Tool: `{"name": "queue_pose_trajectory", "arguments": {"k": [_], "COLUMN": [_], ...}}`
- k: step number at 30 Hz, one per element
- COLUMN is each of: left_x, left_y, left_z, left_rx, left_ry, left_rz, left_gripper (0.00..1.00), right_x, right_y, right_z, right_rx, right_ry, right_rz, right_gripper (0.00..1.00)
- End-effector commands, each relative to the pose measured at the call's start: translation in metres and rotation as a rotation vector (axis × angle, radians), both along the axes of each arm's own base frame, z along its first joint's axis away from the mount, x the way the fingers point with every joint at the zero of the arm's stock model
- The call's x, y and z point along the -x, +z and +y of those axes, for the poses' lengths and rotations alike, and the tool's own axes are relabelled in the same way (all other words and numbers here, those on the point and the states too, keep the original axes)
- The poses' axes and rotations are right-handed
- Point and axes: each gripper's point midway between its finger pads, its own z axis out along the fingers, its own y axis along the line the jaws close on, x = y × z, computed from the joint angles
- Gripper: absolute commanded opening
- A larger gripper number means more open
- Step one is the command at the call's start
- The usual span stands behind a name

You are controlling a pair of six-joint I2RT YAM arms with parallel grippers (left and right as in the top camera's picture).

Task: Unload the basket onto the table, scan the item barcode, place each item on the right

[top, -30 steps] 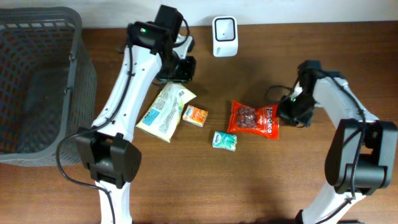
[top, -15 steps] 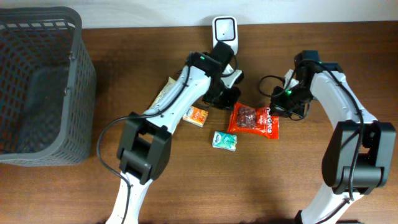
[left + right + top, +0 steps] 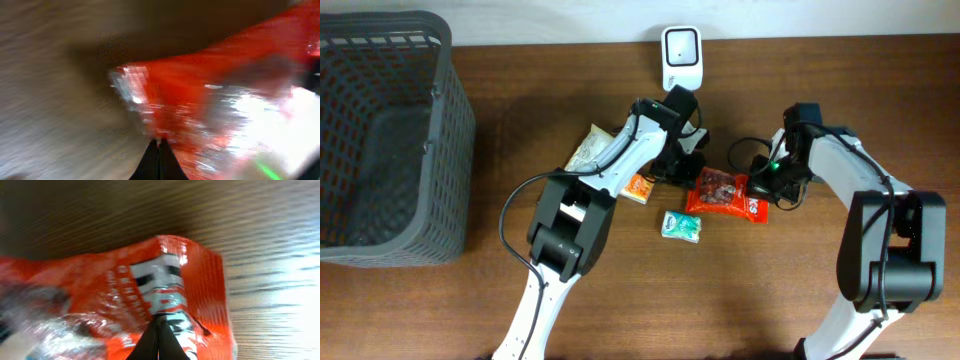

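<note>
one small green packet [image 3: 681,226] lies nearest the arm bases, untouched. just beyond it the red snack packet [image 3: 724,192] lies flat on the table [image 3: 800,300], well short of the scanner. left gripper [image 3: 159,145] is at the packet's left end, jaws together, tips meeting over the foil edge. right gripper [image 3: 159,321] is at the right end, jaws likewise together, on the sealed seam. cannot tell whether either has film pinched between its tips. beside the left arm: orange box [image 3: 638,187], then pale bag [image 3: 588,150]. farthest back, white scanner [image 3: 680,58] at the table's rear edge; grey basket [image 3: 380,140] off left. risks: slick foil could slip from closed tips on lifting; arms pulling opposite ends could crumple or tear it; a creased, glaring or downward-facing barcode would not read.
</note>
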Motion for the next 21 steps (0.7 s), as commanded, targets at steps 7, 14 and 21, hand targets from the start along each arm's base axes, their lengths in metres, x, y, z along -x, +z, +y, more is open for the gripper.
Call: {"name": "queue_pose_trajectory", "arguments": {"k": [7, 14, 21], "left_x": [-0.022, -0.05, -0.068], "left_y": [-0.024, 0.058, 0.135], "left_z": [0.072, 0.06, 0.075], "left_rx": [-0.418, -0.345, -0.275], "left_ry": [0.198, 0.226, 0.293], "left_rz": [-0.094, -0.185, -0.276], "left_gripper": [0.0, 0.0, 0.18], "right_x": [0.016, 0.001, -0.005], "right_y": [-0.003, 0.073, 0.095], "right_z": [-0.056, -0.037, 0.005], "right_rx": [0.284, 0.186, 0.074], "right_ry": [-0.091, 0.069, 0.195], "right_rz": [0.088, 0.079, 0.031], "right_gripper": [0.04, 0.04, 0.79]}}
